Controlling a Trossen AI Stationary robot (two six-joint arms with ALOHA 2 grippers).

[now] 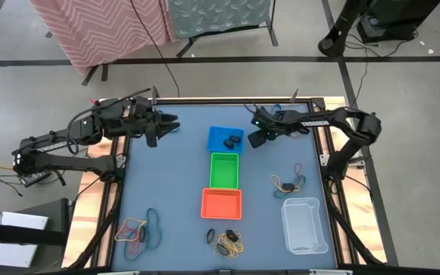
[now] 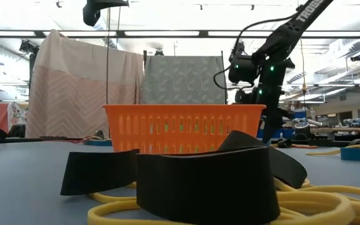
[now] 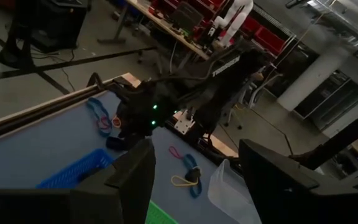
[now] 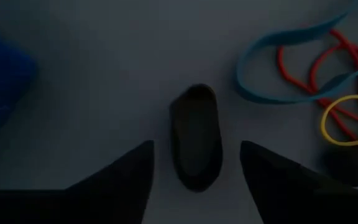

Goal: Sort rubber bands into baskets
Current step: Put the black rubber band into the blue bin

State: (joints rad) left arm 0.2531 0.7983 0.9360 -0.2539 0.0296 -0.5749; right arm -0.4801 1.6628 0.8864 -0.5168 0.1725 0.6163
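Three baskets stand in a row down the table's middle: blue [image 1: 226,139] with black bands in it, green [image 1: 224,169], and orange [image 1: 221,203]. A clear tub [image 1: 304,224] sits at the near right. Rubber bands lie in loose piles [image 1: 289,182], [image 1: 140,229], [image 1: 226,241]. My right gripper [image 1: 258,139] hangs open just right of the blue basket, pointing steeply down. One black band [image 4: 196,137] lies below, between its fingers' lines and untouched. Teal, red and yellow bands [image 4: 316,81] lie beside it. My left gripper [image 1: 166,126] waits open at the far left, held high.
In the low view, black bands [image 2: 205,181] and yellow bands [image 2: 330,206] lie close in front of the orange basket [image 2: 183,128]. The table's wooden frame [image 1: 328,137] runs along its sides. Bare blue mat lies between the baskets and the left pile.
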